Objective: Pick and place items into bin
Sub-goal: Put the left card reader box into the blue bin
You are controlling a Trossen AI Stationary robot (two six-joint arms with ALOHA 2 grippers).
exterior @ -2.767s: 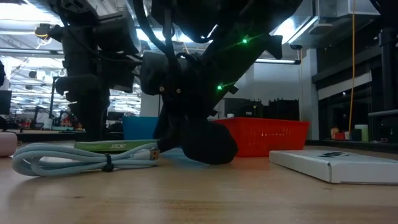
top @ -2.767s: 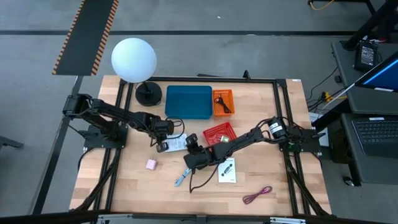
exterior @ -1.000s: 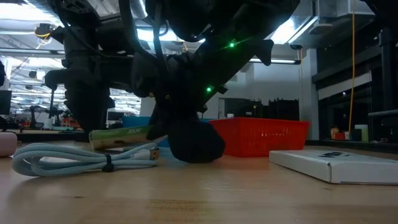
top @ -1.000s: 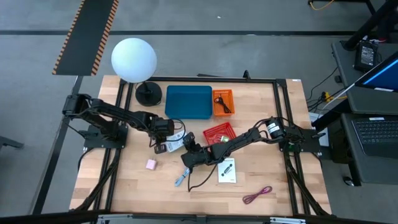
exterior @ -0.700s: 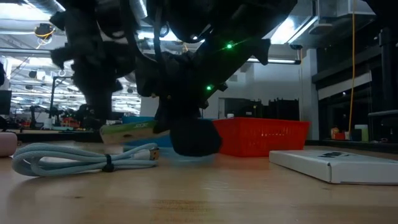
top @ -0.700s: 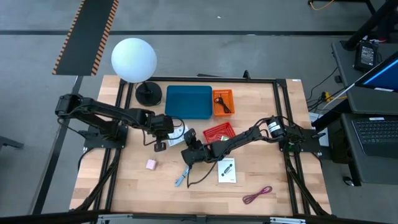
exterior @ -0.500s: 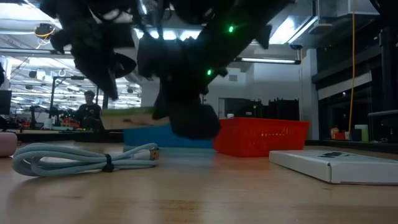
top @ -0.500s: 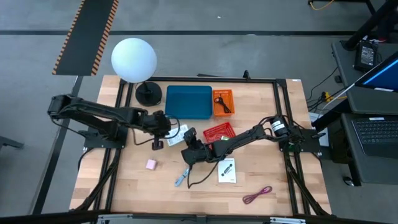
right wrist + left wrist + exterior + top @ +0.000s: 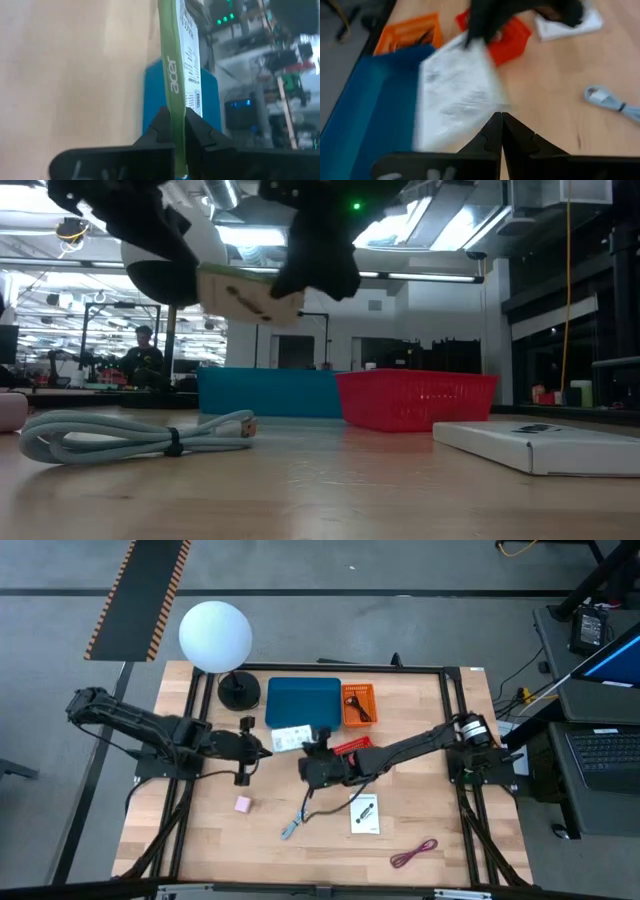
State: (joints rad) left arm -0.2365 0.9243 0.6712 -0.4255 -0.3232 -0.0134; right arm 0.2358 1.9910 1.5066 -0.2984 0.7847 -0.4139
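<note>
The word "acer" is showing in white on the green edge of the white printed box (image 9: 176, 75), with small unreadable print on its white face. The right gripper (image 9: 308, 746) is pinching this box by its green edge, fingers clamped narrow on it, holding it lifted above the table (image 9: 220, 830), at about 6 o'clock of the blue bin (image 9: 303, 702) and just at its near rim. In the low view the box (image 9: 248, 295) is hanging tilted, well above the wood.

The left gripper (image 9: 243, 748) is sitting at 9 o'clock of the box, fingers pressed fully together, holding nothing.

A second white box (image 9: 365, 813) is lying flat at 5 o'clock of the table centre, its dark print too small to read. A pink cube (image 9: 242, 804) is resting at 7 o'clock, a pale blue cable (image 9: 296, 823) near 6 o'clock, and a maroon cable (image 9: 414, 854) toward 4 o'clock near the front edge. A red basket (image 9: 352, 746) is lying under the right arm; an orange basket (image 9: 358, 704) is touching the bin's 3 o'clock side. A white globe lamp (image 9: 215, 636) is standing at 10 o'clock.

The surface is pale wood in a black frame. Beyond it the low view is showing a lit workshop hall with a person (image 9: 144, 358) far off. Open wood is lying along the front edge and the left front corner.
</note>
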